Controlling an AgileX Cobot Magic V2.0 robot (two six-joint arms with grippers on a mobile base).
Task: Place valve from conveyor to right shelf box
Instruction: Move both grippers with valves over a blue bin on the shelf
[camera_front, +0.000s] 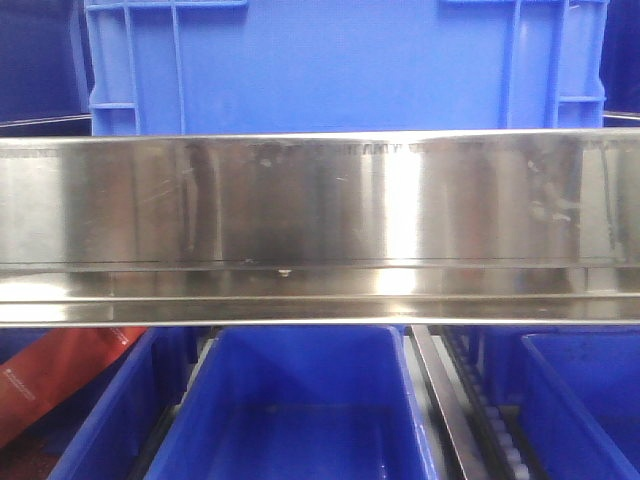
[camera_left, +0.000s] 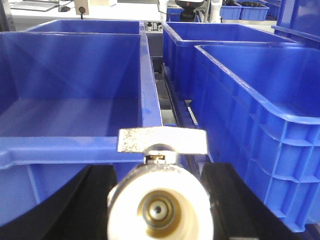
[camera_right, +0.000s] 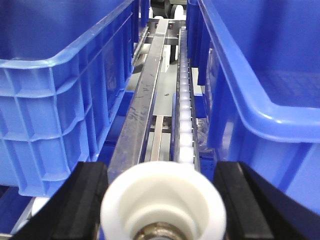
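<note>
Your tools are both full, bins (camera_left: 70, 100) all round
Left tool (camera_left: 160, 202) clamps valve (camera_left: 161, 141); right tool (camera_right: 162, 205) clamps white fitting (camera_right: 162, 182) over roller rail (camera_right: 185, 115).

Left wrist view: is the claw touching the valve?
Touching. The left wrist view shows the valve gripped between the left claw's black fingers, both flush against its body with no gap.

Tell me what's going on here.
Both arms hold parts at a shelf of blue boxes. The left gripper is shut on a valve with a flat metal handle, facing a blue box that looks empty. The right gripper is shut on a white-rimmed round part, probably another valve, lined up with the roller rail that runs between two more boxes. Neither part has been put in a box yet.
</note>
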